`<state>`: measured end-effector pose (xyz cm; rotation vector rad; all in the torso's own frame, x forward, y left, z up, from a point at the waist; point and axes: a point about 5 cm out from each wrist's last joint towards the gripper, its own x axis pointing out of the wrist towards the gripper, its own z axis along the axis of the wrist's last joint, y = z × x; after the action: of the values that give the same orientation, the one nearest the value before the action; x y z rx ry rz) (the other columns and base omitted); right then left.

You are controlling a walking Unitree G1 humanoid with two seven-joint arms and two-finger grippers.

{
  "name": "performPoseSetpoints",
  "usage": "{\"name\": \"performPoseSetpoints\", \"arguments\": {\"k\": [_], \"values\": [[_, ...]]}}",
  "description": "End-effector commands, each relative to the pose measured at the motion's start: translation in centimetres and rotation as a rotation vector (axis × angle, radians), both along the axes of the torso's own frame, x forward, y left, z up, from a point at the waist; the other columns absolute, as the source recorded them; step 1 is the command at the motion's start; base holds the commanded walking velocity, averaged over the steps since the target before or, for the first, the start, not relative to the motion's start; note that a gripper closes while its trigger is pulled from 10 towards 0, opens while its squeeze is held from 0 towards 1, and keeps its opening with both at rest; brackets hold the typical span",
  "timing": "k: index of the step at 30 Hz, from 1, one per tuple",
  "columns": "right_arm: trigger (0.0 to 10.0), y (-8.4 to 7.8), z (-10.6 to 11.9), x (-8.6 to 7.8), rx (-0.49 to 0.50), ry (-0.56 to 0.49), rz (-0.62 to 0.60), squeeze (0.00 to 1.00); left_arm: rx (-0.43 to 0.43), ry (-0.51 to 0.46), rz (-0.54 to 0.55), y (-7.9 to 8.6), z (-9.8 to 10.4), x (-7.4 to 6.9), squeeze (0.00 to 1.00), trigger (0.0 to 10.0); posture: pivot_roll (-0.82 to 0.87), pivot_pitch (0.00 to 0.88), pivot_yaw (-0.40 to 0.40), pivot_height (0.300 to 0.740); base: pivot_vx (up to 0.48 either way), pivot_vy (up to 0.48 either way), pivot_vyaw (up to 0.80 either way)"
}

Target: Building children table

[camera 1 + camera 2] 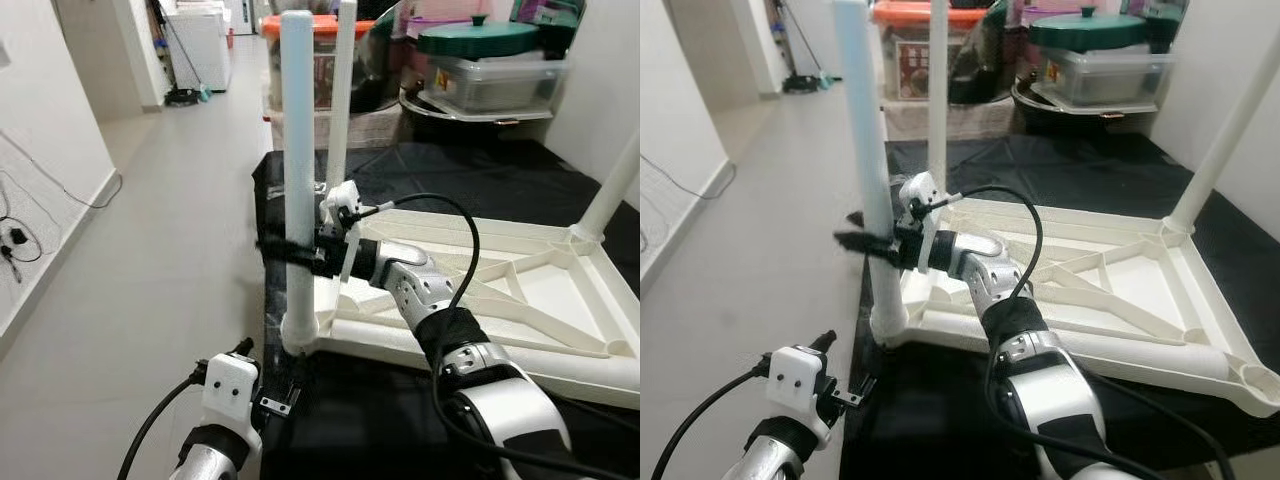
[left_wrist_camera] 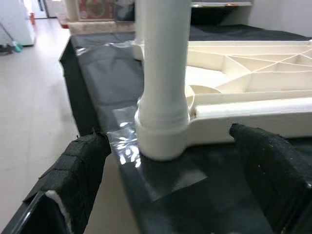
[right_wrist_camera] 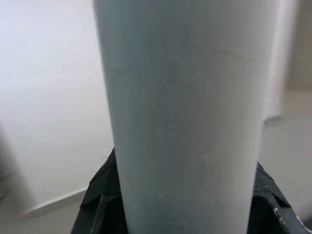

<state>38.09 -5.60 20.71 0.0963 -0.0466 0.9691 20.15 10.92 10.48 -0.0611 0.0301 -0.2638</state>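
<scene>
A white plastic children's table [image 1: 560, 300] lies upside down on a black-covered surface. Its near-left leg [image 1: 297, 150] stands upright in the corner socket [image 2: 163, 136]. My right gripper [image 1: 290, 255] is shut around this leg about halfway up, and its black fingers [image 3: 97, 204] hug the pale tube [image 3: 185, 112]. A second leg [image 1: 342, 90] stands behind it, and a third [image 1: 612, 190] rises at the right. My left gripper [image 1: 262, 378] hovers low beside the socket. It is open, with both fingers [image 2: 83, 165] spread wide on either side of the leg's base.
The black surface's [image 1: 380, 400] left edge drops to a pale tiled floor [image 1: 170, 220]. Behind the table stand an orange-lidded box [image 1: 320, 40], a green-lidded pot [image 1: 478, 38] and clear containers. Cables [image 1: 20, 240] lie by the left wall.
</scene>
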Motion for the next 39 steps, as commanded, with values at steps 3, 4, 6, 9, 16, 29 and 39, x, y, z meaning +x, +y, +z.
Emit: {"name": "performPoseSetpoints", "arguments": {"k": [3, 4, 6, 9, 16, 29, 39], "values": [[0.0, -4.6, -1.9, 1.7, -0.006, 0.101, -0.622, 0.0, -0.004, 0.02, 0.003, 0.2, -0.4, 0.0, 0.0, 10.0, 0.0, 0.0, -0.009, 0.74, 0.0, 0.0, 0.0], [0.0, -6.4, -2.7, 1.6, -0.005, 0.147, -0.846, 0.0, -0.002, 0.02, 0.003, 0.2, -0.4, 0.0, 0.0, 10.0, 0.0, 0.0, -0.009, 0.74, 0.0, 0.0, 0.0], [0.0, -7.6, -3.3, 1.3, -0.002, 0.177, -0.985, 0.0, -0.001, 0.02, 0.003, 0.2, -0.4, 0.0, 0.0, 10.0, 0.0, 0.0, -0.009, 0.74, 0.0, 0.0, 0.0], [0.0, -8.1, -4.4, 0.3, 0.035, 0.246, -1.167, 0.0, 0.002, 0.017, 0.006, 0.3, -0.4, 0.0, 0.0, 10.0, 0.02, 0.0, -0.014, 0.74, 0.0, 0.0, 0.0], [10.0, -6.0, -3.9, 0.1, 0.084, 0.253, -1.114, 0.0, 0.003, 0.017, 0.006, 0.3, -0.4, 0.0, 0.0, 10.0, 0.02, 0.0, -0.014, 0.74, 0.0, 0.0, 0.0], [10.0, -2.7, -0.9, 0.9, 0.265, 0.165, -0.456, 0.0, -0.003, 0.018, 0.007, 0.3, -0.4, 0.1, 0.0, 10.0, 0.01, 0.0, -0.012, 0.74, 0.0, 0.0, 0.0], [10.0, -4.2, -0.1, -1.7, 0.148, 0.169, 0.414, 0.0, -0.001, 0.018, 0.006, 0.3, -0.4, 0.2, 0.0, 10.0, 0.02, 0.0, -0.016, 0.74, 0.0, 0.0, 0.0]]}}
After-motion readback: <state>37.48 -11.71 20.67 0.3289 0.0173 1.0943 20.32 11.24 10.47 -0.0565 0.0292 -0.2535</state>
